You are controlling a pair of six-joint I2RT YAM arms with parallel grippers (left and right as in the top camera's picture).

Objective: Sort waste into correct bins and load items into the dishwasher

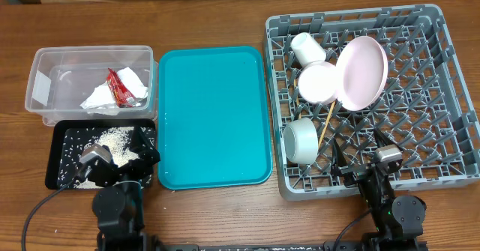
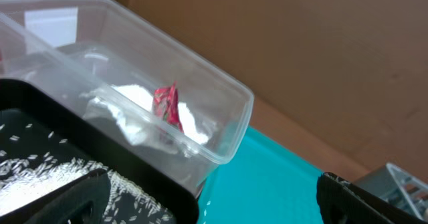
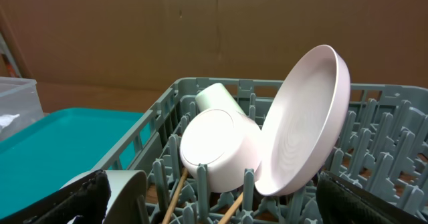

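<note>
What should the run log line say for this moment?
wrapper, napkin: in clear tub | rice grains: in black tray | plate, cup, pale bowl, greenish bowl, chopsticks: in grey rack | left gripper: open, empty | right gripper: open, empty

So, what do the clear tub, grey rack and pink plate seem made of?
The clear tub looks like thin glossy plastic: see-through walls with glare. The grey rack is probably moulded matte plastic, given its uniform grid and pegs. The pink plate is smooth with a soft sheen; melamine or ceramic, I cannot tell.
</note>
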